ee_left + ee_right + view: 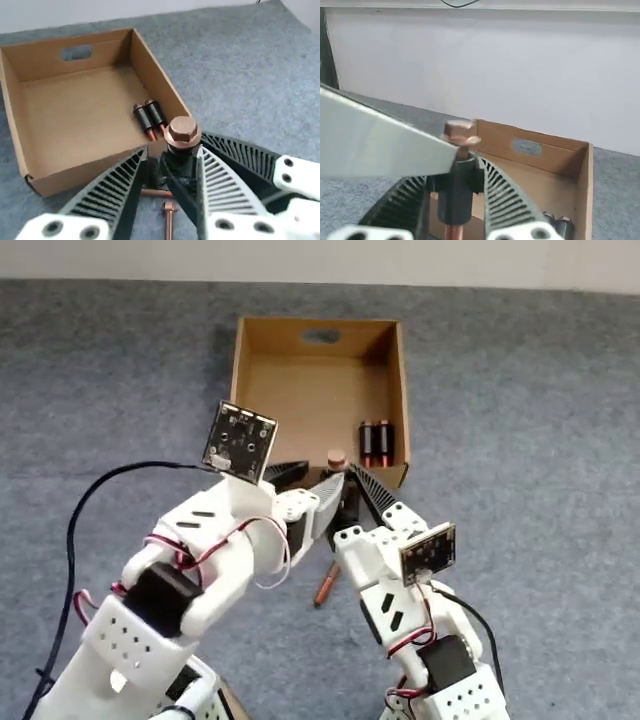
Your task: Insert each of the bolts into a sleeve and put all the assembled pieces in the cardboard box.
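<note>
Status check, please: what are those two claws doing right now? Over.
Right gripper shut on sleeve, bolt seated. Left gripper around same sleeve, grip unclear. Both at cardboard box front wall; spare bolt on carpet.

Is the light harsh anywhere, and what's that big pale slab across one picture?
High view: soft, even light, only faint shade inside the cardboard box. Left wrist view: a mild gleam on the bolt head. Right wrist view: the slab is something pale near the camera; I can't tell what.

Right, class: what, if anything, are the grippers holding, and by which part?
One assembled piece: the right gripper clamps the black sleeve by its sides, the left gripper still part open around it, with the copper bolt head standing free on top.
</note>
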Robot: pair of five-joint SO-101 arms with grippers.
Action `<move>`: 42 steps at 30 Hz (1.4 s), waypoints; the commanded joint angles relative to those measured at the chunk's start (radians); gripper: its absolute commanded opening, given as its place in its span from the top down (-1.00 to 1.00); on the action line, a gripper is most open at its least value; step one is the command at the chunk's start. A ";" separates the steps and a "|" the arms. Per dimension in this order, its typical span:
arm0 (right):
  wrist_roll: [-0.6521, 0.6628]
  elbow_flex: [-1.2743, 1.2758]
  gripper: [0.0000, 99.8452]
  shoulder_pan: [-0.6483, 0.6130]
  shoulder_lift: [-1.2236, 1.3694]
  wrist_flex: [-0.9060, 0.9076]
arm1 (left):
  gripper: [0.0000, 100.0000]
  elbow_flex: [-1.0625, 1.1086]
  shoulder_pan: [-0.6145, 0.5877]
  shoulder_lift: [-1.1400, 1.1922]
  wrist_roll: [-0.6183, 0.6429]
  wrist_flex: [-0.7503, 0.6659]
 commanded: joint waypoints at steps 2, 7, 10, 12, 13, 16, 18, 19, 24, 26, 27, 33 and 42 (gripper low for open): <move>-0.011 0.025 0.99 0.001 -0.015 -0.016 | 0.69 -0.108 -0.012 -0.008 0.006 0.092; -0.011 0.025 0.99 0.001 -0.012 -0.013 | 0.69 -0.177 -0.048 -0.008 0.005 0.189; -0.012 0.024 0.99 0.001 -0.012 -0.010 | 0.77 -0.188 -0.148 -0.008 0.005 0.221; -0.015 0.016 0.99 0.001 -0.013 0.010 | 0.94 -0.170 -0.249 -0.008 0.005 0.219; -0.015 0.010 0.99 -0.002 -0.012 0.035 | 1.00 -0.150 -0.302 -0.008 0.005 0.216; -0.017 -0.053 0.99 -0.002 -0.010 0.099 | 0.95 -0.059 -0.430 -0.007 0.005 0.216; -0.018 -0.130 0.99 -0.001 -0.010 0.159 | 0.94 0.031 -0.475 -0.007 0.003 0.199; -0.018 -0.177 0.99 -0.001 -0.010 0.186 | 0.93 0.088 -0.490 -0.005 -0.015 0.175; -0.018 -0.435 0.99 0.001 0.035 0.269 | 0.92 0.407 -0.602 -0.007 -0.311 -0.060; -0.018 -0.544 0.99 0.001 0.122 0.308 | 0.92 0.509 -0.641 -0.007 -0.368 -0.146; -0.018 -0.601 0.99 0.001 0.179 0.325 | 0.92 0.550 -0.654 -0.007 -0.373 -0.178; -0.031 -0.852 0.99 0.001 0.638 0.335 | 0.92 0.653 -0.674 -0.007 -0.373 -0.239; -0.292 -1.194 0.99 0.134 1.377 0.332 | 0.92 0.662 -0.645 -0.007 -0.373 -0.239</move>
